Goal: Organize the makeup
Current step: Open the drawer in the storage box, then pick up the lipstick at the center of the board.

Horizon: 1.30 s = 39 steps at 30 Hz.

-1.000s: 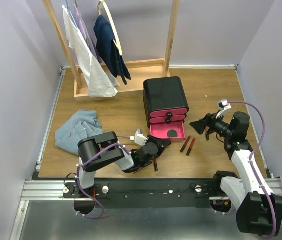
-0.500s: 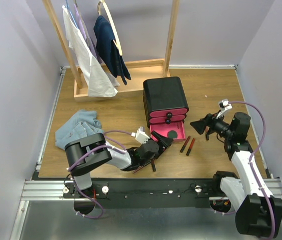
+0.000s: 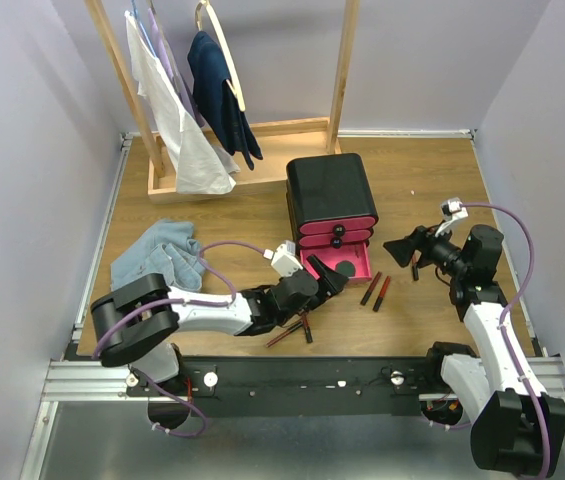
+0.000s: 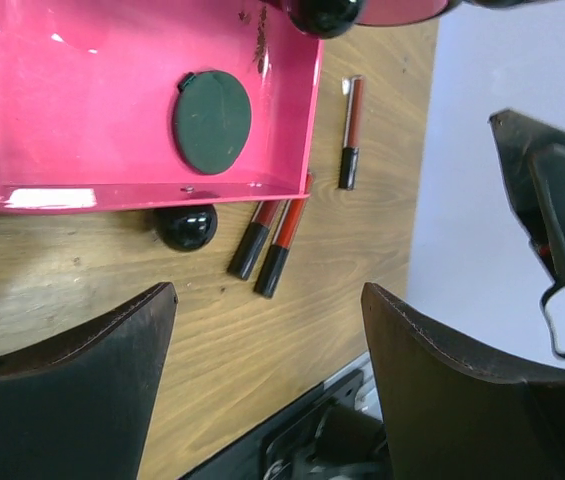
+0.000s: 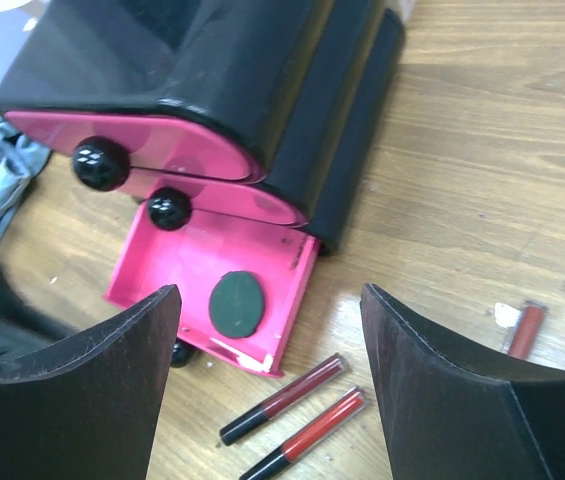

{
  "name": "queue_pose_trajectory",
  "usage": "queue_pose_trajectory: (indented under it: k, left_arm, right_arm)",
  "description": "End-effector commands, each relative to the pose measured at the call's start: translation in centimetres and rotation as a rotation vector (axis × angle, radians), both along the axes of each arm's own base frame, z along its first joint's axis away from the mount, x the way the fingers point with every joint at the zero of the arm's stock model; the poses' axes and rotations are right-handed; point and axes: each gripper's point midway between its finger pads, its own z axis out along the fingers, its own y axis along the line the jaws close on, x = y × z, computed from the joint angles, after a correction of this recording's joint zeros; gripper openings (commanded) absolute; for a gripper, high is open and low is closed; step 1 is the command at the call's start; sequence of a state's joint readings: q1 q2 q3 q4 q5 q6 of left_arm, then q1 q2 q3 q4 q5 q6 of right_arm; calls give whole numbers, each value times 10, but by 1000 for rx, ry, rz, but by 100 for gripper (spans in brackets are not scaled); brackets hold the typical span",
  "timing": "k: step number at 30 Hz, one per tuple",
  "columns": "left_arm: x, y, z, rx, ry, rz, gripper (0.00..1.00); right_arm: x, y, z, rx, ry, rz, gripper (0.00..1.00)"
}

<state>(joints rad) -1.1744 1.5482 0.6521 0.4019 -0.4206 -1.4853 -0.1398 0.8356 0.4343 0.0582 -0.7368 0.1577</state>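
A round dark green compact (image 3: 345, 267) (image 4: 212, 120) (image 5: 235, 305) lies in the open pink bottom drawer (image 3: 362, 262) of the black box (image 3: 330, 190). Two lip tubes (image 3: 376, 290) (image 5: 287, 398) lie side by side on the table right of the drawer, and a third (image 3: 414, 268) (image 5: 524, 328) lies further right. Two more lip tubes (image 3: 292, 332) lie near the front edge. My left gripper (image 3: 327, 278) (image 4: 267, 380) is open and empty at the drawer's front left corner. Right of the box my right gripper (image 3: 397, 248) (image 5: 270, 400) hangs open and empty, facing the drawer.
A light blue cloth (image 3: 157, 258) lies crumpled at the left. A wooden clothes rack (image 3: 232, 90) with hanging garments stands at the back left. The drawer's black knob (image 4: 186, 226) sticks out toward me. A metal rail (image 3: 292, 378) runs along the front edge.
My left gripper has opened and moved up off the drawer's knob, its arm stretching out low. A second lip tube now shows more fully near the front edge. The right arm has barely moved.
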Motion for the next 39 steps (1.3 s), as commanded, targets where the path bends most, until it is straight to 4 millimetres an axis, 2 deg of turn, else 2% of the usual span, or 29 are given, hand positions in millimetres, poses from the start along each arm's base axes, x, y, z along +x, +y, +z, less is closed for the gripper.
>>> queue_pose_trajectory:
  k: [1,5,6,10,13,15,16,18,21,22,23,24,26,27,32,35,39]
  left_arm:
    - [-7,26,6,186,-66,-40,84]
    - [-9,59,9,323,-97,-21,85]
    - [-10,74,9,383,-99,-6,85]
    - [-14,109,13,476,-109,17,88]
    - [-20,131,15,500,-104,31,92]
    - [-25,145,15,510,-91,40,95]
    - [-28,151,12,522,-83,40,96]
    - [-32,165,11,534,-70,56,99]
    - [-37,182,11,532,-63,76,99]
    - [-38,188,9,533,-61,83,99]
    - [-37,192,10,525,-67,99,99]
    - [-37,196,17,491,-79,113,99]
    - [-37,203,17,461,-87,140,99]
    - [-35,208,20,449,-102,162,99]
    - [-31,227,36,395,-182,204,99]
    - [-28,231,46,416,-227,192,99]
    - [-24,227,55,474,-273,151,99]
  right_arm:
    - [9,-19,-3,-31,14,-116,80]
    - [11,-24,-3,-36,35,-151,80]
    - [13,-25,-1,-35,36,-158,80]
    - [13,-27,-5,-25,78,-182,80]
    - [15,-28,-6,-35,105,-173,80]
    - [15,-28,-16,-47,162,-165,80]
    - [21,-30,-9,-70,151,-157,80]
    - [22,-33,-20,-81,229,-160,79]
    - [29,-30,-9,-101,256,-102,78]
    - [32,-29,-17,-116,296,-65,78]
    - [33,-29,-9,-116,322,-51,78]
    - [35,-30,-12,-146,329,-19,78]
    - [32,-30,-23,-181,389,35,77]
    - [35,-31,-18,-197,380,48,77]
    - [31,-36,-25,-257,401,85,77]
    - [25,-39,-31,-275,432,92,77]
    - [17,-46,-43,-335,490,113,76]
